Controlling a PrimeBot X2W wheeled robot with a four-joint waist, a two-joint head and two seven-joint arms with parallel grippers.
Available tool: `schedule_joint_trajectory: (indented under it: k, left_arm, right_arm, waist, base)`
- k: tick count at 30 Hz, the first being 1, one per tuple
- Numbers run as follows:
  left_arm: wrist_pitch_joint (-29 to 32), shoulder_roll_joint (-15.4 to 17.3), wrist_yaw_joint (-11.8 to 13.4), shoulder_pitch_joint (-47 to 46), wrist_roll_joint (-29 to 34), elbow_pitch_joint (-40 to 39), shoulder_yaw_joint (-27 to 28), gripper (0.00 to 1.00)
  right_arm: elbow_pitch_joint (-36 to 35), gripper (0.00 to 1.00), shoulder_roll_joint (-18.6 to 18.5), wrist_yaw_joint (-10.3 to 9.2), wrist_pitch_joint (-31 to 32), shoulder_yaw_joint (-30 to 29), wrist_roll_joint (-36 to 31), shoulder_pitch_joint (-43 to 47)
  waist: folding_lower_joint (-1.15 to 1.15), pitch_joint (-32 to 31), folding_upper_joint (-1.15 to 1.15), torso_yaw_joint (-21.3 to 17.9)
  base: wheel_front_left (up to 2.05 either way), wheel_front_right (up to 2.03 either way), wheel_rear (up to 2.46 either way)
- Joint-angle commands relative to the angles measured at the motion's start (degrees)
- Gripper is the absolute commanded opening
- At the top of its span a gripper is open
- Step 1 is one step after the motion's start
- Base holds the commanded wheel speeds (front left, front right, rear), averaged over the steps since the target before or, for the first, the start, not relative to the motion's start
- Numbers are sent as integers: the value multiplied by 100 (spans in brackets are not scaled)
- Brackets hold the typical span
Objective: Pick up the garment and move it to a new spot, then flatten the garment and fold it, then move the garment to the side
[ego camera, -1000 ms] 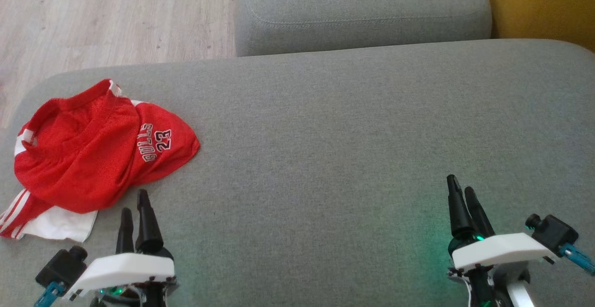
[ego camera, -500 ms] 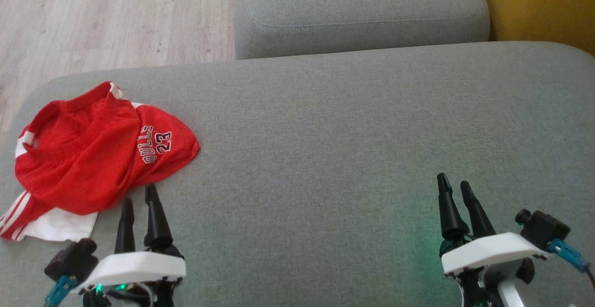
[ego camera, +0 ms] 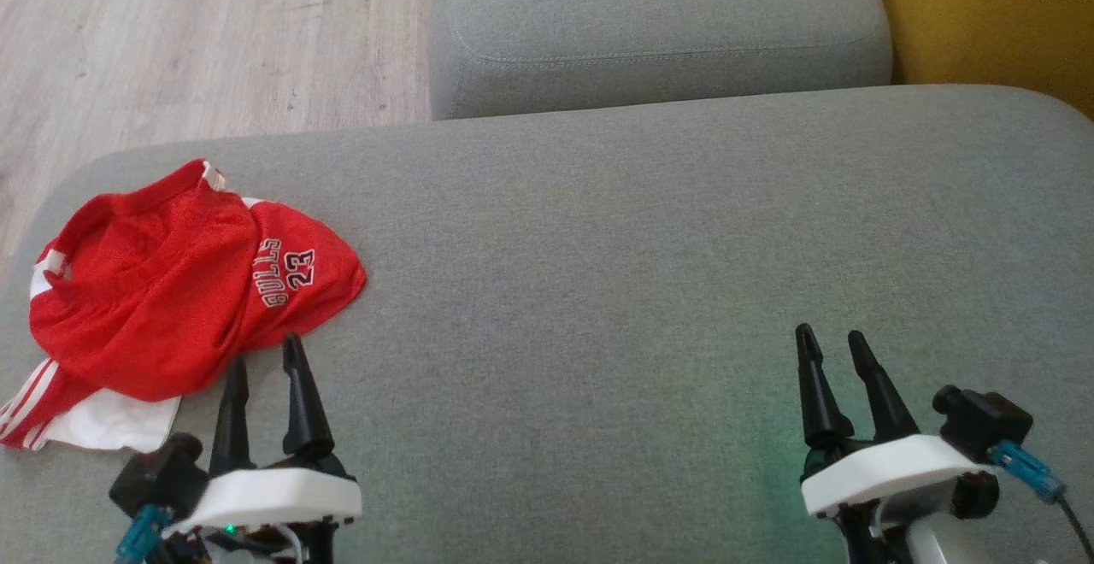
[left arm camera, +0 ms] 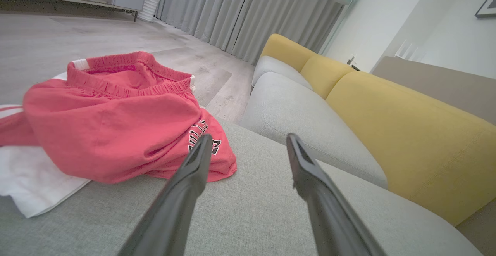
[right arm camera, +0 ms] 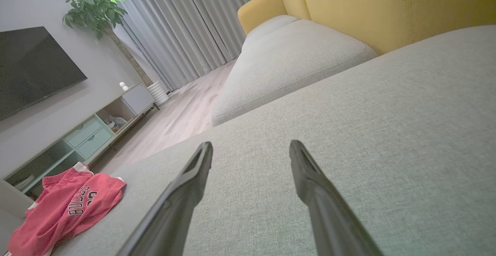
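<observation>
Hovering at the lower left with the left gripper (ego camera: 264, 354), fingers spread and empty, presumably readied for a first pinch. Aimed at the near edge of the red garment (ego camera: 171, 290), crumpled near the left end of the grey seat cushion (ego camera: 598, 248), just beyond the fingertips and slightly to their left, seemingly untouched. Parked well apart at the lower right with the right gripper (ego camera: 829, 334), likewise parted and holding nothing, probably to leave the bare middle free as the new spot.

The garment (ego camera: 154, 299) lies left on the cushion (ego camera: 598, 290), just beyond the left end effector (ego camera: 263, 351).
</observation>
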Motion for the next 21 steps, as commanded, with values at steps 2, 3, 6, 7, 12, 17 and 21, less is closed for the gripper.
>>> schedule_joint_trajectory:
  k: [2, 3, 6, 7, 12, 17, 21]
  left_arm:
    - [-87, 56, 38, -136, 269, -192, 52, 100]
    - [-104, 56, 45, -133, 344, -201, 39, 100]
    - [-154, 57, 55, -114, 567, -224, 3, 100]
    - [-171, 58, 43, -105, 650, -223, -15, 100]
    - [-255, 60, 38, -64, 1005, -227, -76, 100]
    - [-322, 62, 13, -54, 1286, -220, -133, 100]
    - [-390, 63, -7, -52, 1603, -220, -171, 100]
  right_arm:
    - [-145, 100, -53, -3, -110, 133, -270, -157]
    - [-134, 100, -53, -3, -127, 152, -344, -159]
    - [-86, 100, -55, -3, -177, 175, -583, -160]
    - [-65, 100, -55, -3, -194, 154, -655, -158]
    - [23, 100, -58, -3, -278, 99, -979, -160]
    - [44, 100, -61, -4, -346, 132, -1287, -170]
    - [50, 100, -63, -4, -413, 165, -1591, -180]
  waist:
    - [0, -12, 0, -10]
    - [0, -13, 0, -16]
    - [0, -18, 0, -34]
    - [0, -20, 0, -40]
    - [0, -26, 0, -57]
    - [0, -28, 0, -68]
    - [0, -30, 0, -88]
  base:
    - [0, 0, 0]
    - [0, 0, 0]
    - [0, 0, 0]
    - [0, 0, 0]
    - [0, 0, 0]
    - [0, 0, 0]
    - [0, 0, 0]
